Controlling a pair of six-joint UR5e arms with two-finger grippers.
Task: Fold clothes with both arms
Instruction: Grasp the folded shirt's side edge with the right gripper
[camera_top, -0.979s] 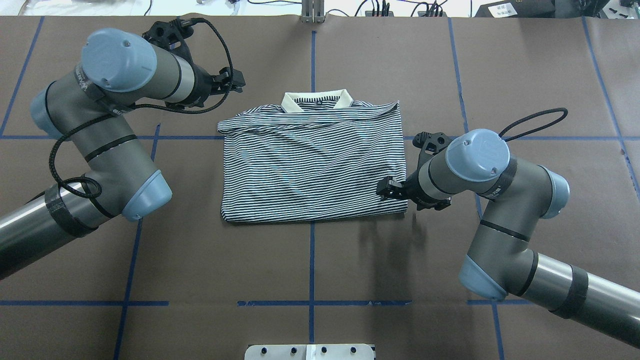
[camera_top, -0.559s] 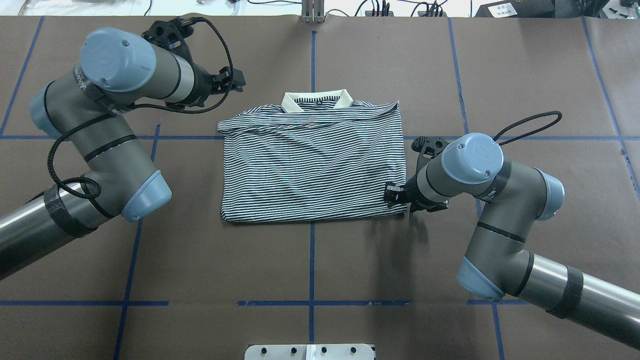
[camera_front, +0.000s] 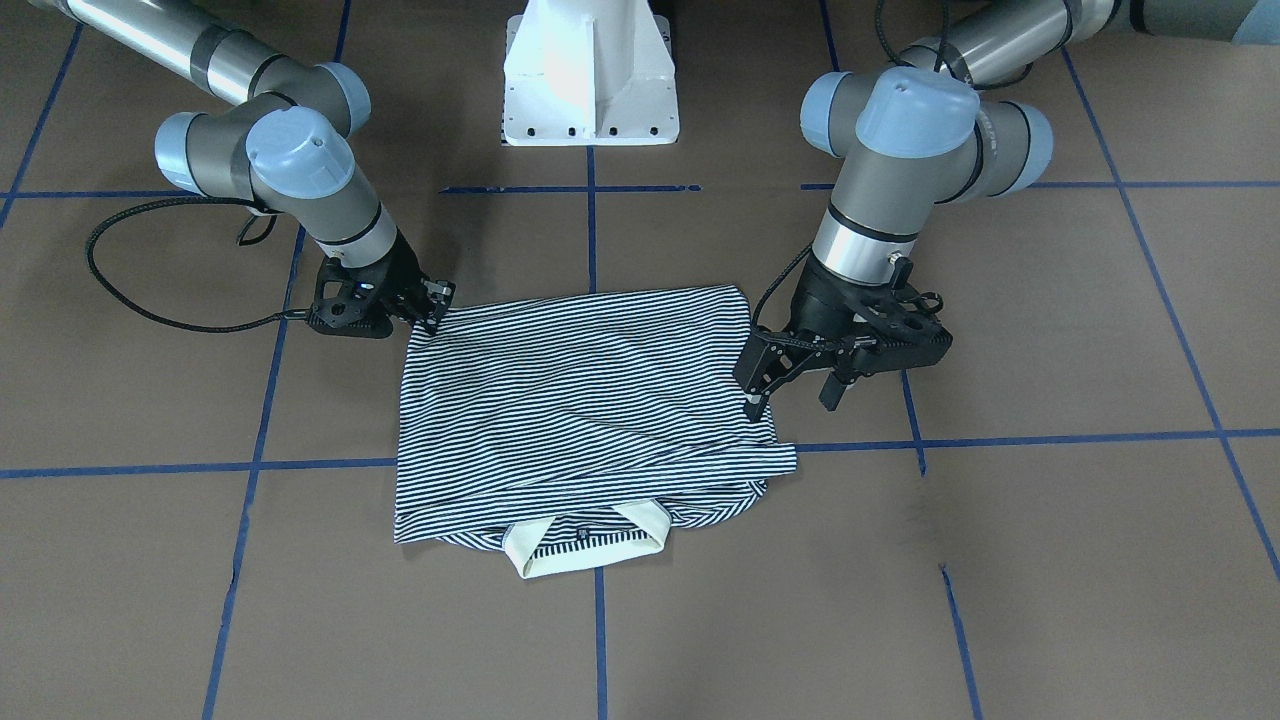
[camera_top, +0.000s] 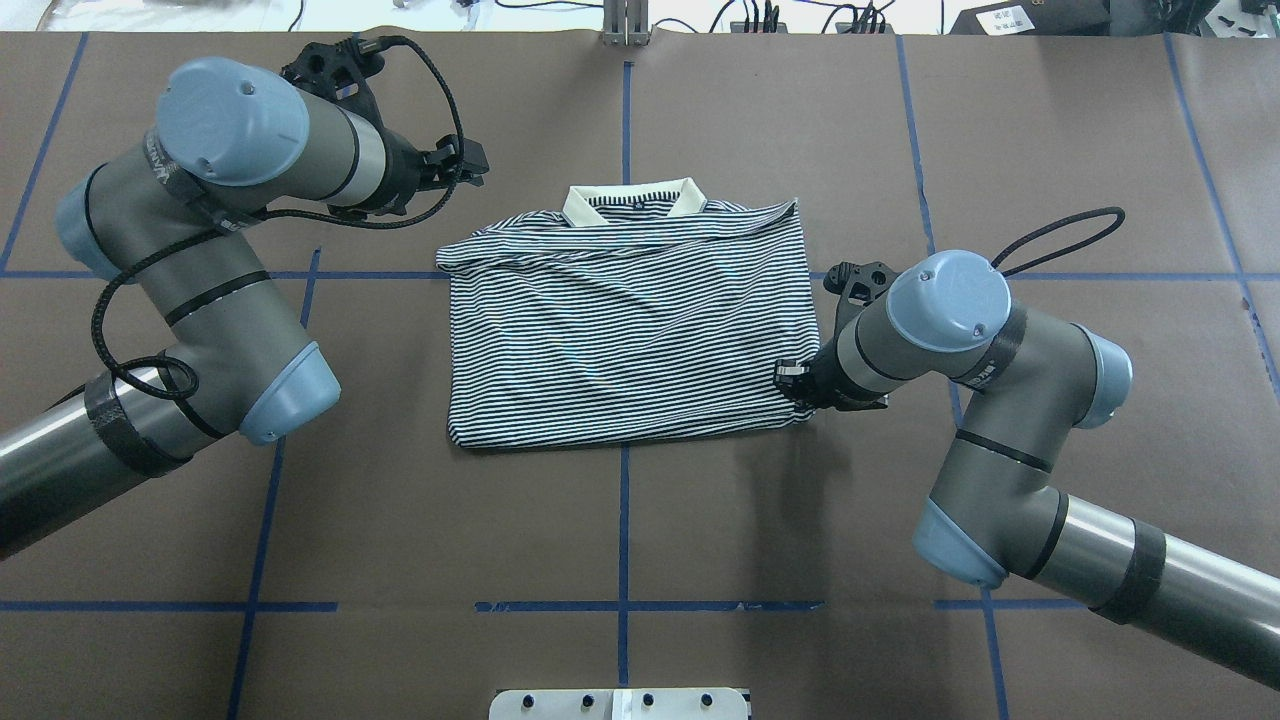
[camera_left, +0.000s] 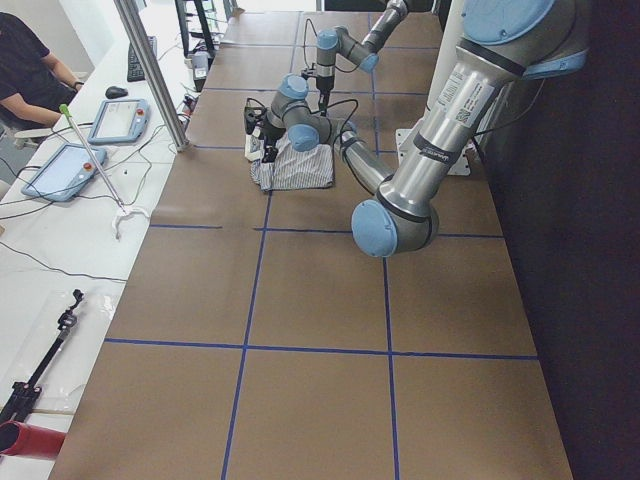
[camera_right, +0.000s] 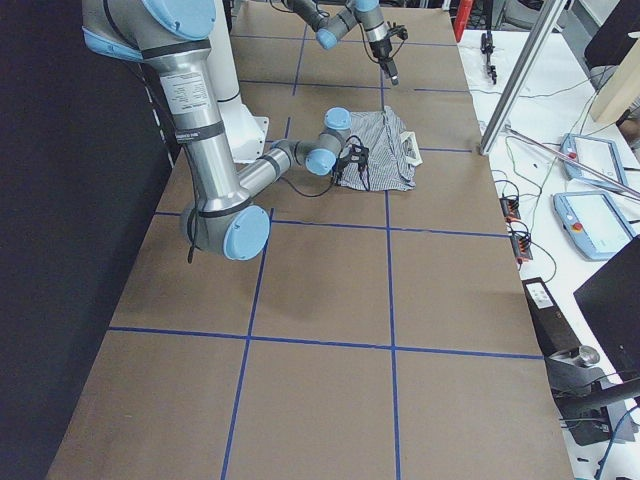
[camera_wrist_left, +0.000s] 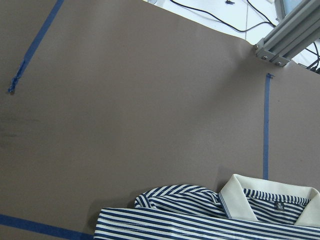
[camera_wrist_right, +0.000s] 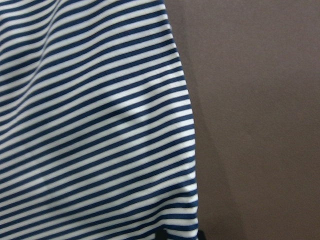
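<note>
A: What has changed at the near side?
B: The right gripper (camera_top: 790, 378) has come down and is closing. It now sits low on the near right corner of the striped polo shirt (camera_top: 620, 330). The hem has shifted a little with it, so it is at least touching the fabric.
A: Clamped?
B: I cannot tell. Its wrist view shows only stripes, bare table and two dark tips at the bottom edge.
A: And the shirt?
B: It lies at the centre of the overhead frame on the brown table (camera_top: 620, 520), already folded to a rectangle, with the cream collar (camera_top: 630, 203) at the far edge.
A: The far arm?
B: The left gripper (camera_top: 468, 165) hangs upper left of the collar, off the cloth, hardly moved. The front view shows its jaws apart. I judge the next fold waits on it reaching its corner.
</note>
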